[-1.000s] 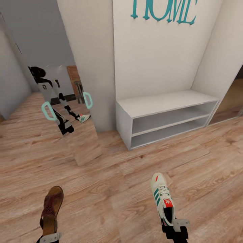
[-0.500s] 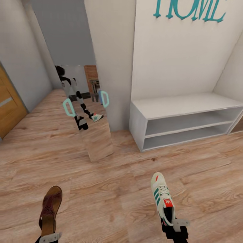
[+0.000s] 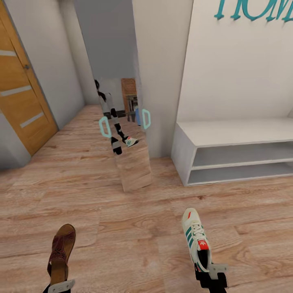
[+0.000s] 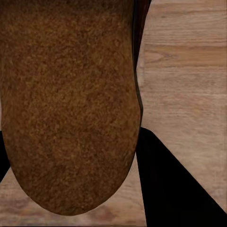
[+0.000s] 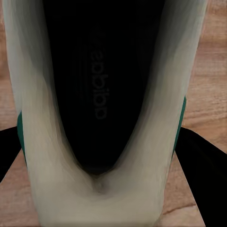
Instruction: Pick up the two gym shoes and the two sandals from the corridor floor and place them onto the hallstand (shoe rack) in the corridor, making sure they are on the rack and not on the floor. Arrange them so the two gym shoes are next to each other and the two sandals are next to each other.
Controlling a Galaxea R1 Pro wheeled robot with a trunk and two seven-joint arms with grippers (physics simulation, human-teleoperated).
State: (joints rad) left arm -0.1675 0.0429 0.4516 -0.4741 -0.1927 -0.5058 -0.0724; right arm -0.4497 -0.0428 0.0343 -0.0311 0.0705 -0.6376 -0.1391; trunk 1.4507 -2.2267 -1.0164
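Note:
A brown sandal (image 3: 61, 248) hangs over the corridor floor (image 3: 134, 228) at the lower left, heel held by my left gripper (image 3: 60, 287), which is shut on it. The left wrist view has the sandal's tan sole (image 4: 66, 94) close up. At the lower right, a cream-white gym shoe (image 3: 195, 238) with green stripes is held at its heel by my right gripper (image 3: 211, 273), shut on it. The right wrist view looks into the shoe's dark opening and cream heel (image 5: 99, 189). The hallstand is out of view.
A white two-shelf bench (image 3: 228, 134) stands against the wall at the right under teal letters, with no wall shelf above it. A leaning mirror (image 3: 126, 134) reflects the robot. A wooden door (image 3: 20, 97) is at the left, and a corridor runs back between them.
The whole view has swung left: the bench and mirror slid right in the picture and the wooden door came in. Both shoes stay in the grippers as before.

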